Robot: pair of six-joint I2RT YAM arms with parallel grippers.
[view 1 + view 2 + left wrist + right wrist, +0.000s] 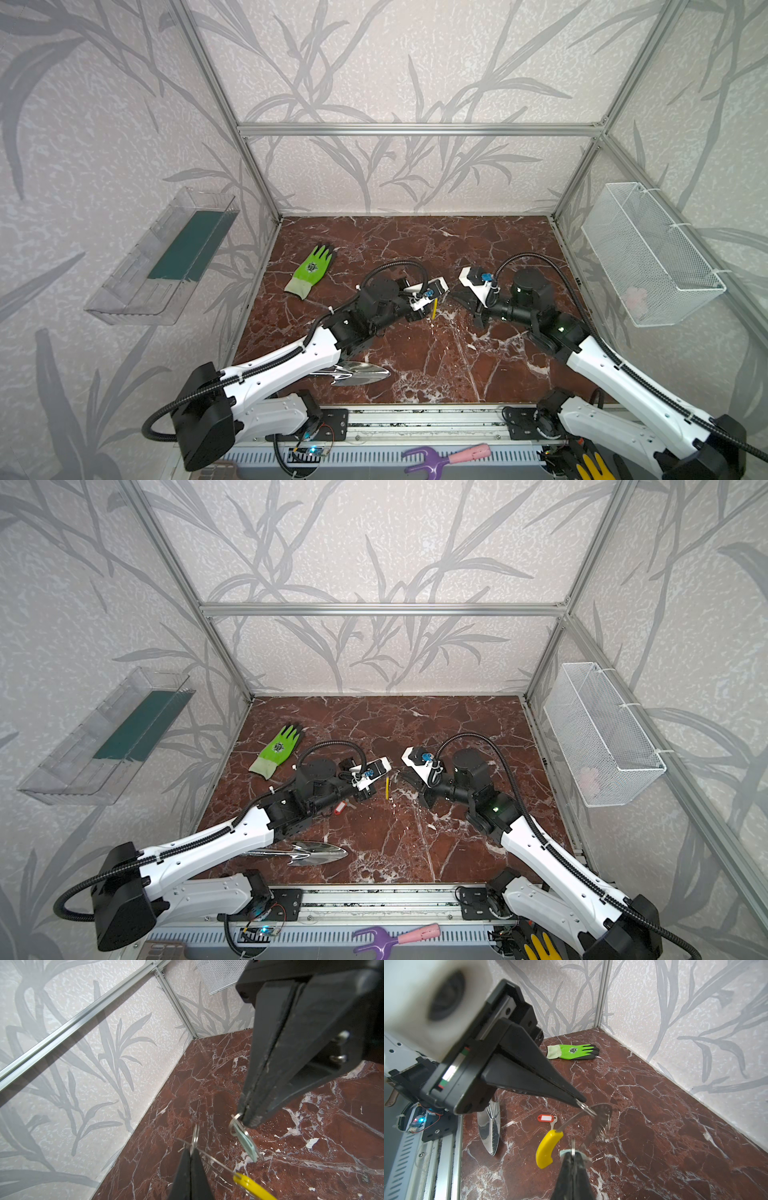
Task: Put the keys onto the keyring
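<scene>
Keys and keyring, listed from the near edge of the counter [457,374] to the far wall.

(a) Steel trowel [361,372], lying flat on the counter, its handle end hidden under my left arm [282,365].

(b) Red-tagged key [547,1118], flat on the counter with the white label up. It is free of both jaws and lies near the trowel's blade.

(c) Keyring [602,1112], at mid-counter. My left jaws are clenched on it, pinching a small ring at the grey perforated band. From there the thin wire runs to the yellow segment [548,1147]. In both top views only a yellow sliver shows, between my two wrists.

(d) Mint-tagged key [247,1147]. My right jaws are clenched on its small split ring, and the tag and blade hang beneath the tips. The two sets of jaws point at each other, tips near but apart. Whether the split ring touches the hoop I cannot tell.

(e) Green glove [311,270], flat on the counter toward the far left corner, well apart from everything above.
</scene>
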